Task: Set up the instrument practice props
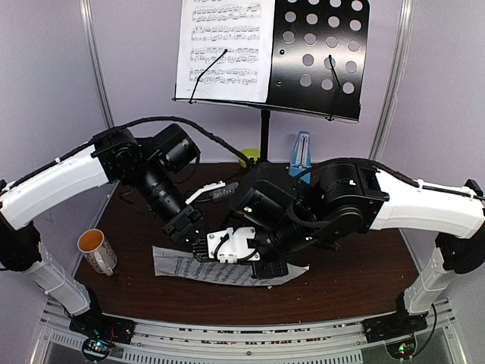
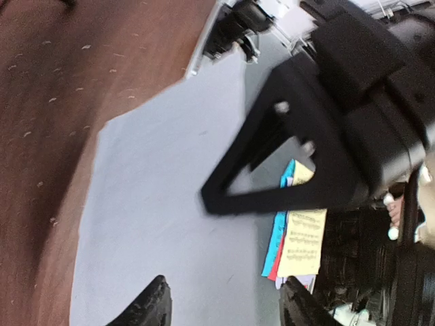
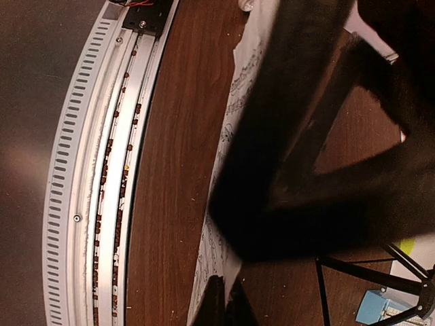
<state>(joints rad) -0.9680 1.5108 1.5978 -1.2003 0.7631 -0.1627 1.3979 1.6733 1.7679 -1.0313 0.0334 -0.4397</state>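
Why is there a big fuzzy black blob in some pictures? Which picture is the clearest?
Top external view: clearest, evenly lit, the notes on the standing page crisp. Left wrist view: a black arm part sits too close and looks soft-edged; the loose page looks flat grey. Right wrist view: another close arm part smears into a dark blob, while the metal rail is sharp.

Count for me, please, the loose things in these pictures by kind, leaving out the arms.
Stand: 1
Pages: more than 2, the stand page, the table page and the coloured sheets beyond the table
Metronome: 1
Mug: 1
Bowl: 1
Total: more than 6
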